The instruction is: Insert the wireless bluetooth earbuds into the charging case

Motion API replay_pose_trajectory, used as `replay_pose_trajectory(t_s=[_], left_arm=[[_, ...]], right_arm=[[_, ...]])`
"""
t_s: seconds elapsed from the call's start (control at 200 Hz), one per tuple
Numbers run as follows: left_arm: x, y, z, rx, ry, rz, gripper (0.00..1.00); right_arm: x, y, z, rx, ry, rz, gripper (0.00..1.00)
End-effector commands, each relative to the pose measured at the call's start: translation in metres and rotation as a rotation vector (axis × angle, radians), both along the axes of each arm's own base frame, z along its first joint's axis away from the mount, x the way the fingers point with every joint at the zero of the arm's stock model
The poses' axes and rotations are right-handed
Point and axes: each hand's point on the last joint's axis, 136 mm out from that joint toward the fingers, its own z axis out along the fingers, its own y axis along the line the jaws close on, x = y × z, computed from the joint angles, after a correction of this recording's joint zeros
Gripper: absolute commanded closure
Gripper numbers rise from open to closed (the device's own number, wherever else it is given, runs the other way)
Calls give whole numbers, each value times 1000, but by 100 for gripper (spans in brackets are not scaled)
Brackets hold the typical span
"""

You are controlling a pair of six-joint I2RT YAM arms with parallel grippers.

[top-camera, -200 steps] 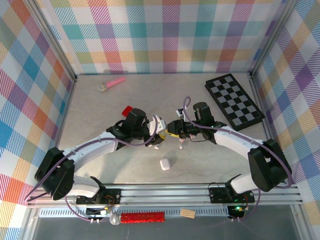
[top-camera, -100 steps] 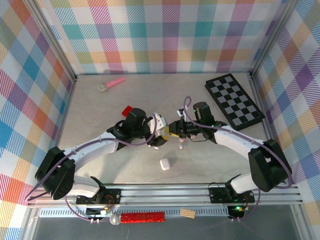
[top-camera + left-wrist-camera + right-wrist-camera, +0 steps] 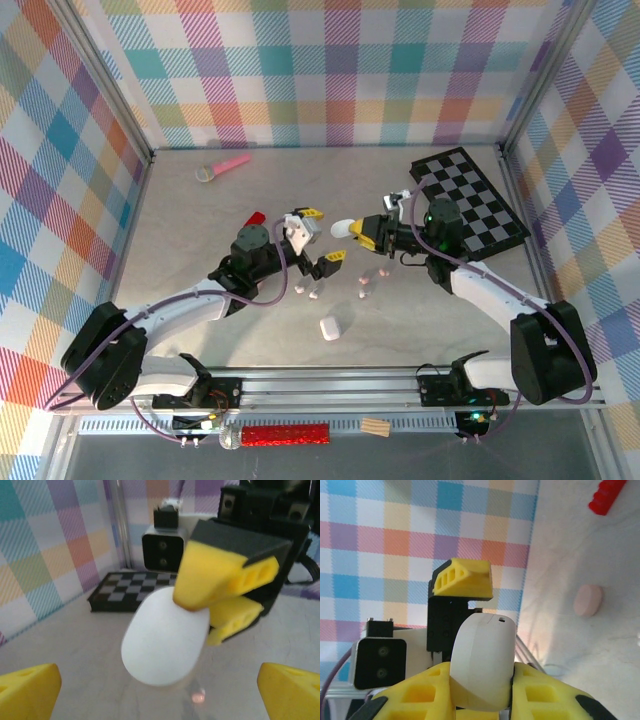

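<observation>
Checked pastel walls (image 3: pixel 340 70) enclose a pale, stone-patterned table (image 3: pixel 200 330).

**Right gripper.** The right gripper (image 3: pixel 352 230) is clamped on a white charging case (image 3: pixel 342 228) and holds it clear of the surface above the table's middle. In the right wrist view the case (image 3: pixel 482 657) sits wedged between both yellow fingers. A seam line runs across its face, and the lid appears closed.

**Left gripper.** The left gripper (image 3: pixel 321 235) faces the case from just beside it, jaws spread wide and holding nothing. In the left wrist view the case (image 3: pixel 165 637) hangs ahead of the fingertips and touches neither.

**Task items.** The earbuds (image 3: pixel 365 286) lie on the table below the two grippers, well apart from the held case. They are too small here to make out their stems. A second white case (image 3: pixel 329 328) rests nearer the arm bases. A pink oval piece (image 3: pixel 588 600) and a red block (image 3: pixel 607 495) lie beyond. A chessboard (image 3: pixel 468 198) occupies the far right.

**Procedure (judgement).** No earbud is seated, so the task is at an early stage. The step in hand looks like presenting the case for opening.
1. Keep the right grip low on the body, clear of the lid.
2. Bring one left fingertip to the seam edge opposite the hinge.
3. Lift the lid slowly. A smooth, rounded shell can rotate or slip out under side load.
</observation>
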Motion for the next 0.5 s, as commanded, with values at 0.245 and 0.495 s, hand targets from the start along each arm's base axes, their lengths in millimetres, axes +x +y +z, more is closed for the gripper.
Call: replay_pose_trajectory(t_s=[0.245,0.495], left_arm=[[-11,4,46,-286,-161,-107,0],[-23,-8,57,-308,-178,-230,4]], right_arm=[[-20,-5,59,193,-102,63,83],[-23,-8,74,249,-130,63,83]])
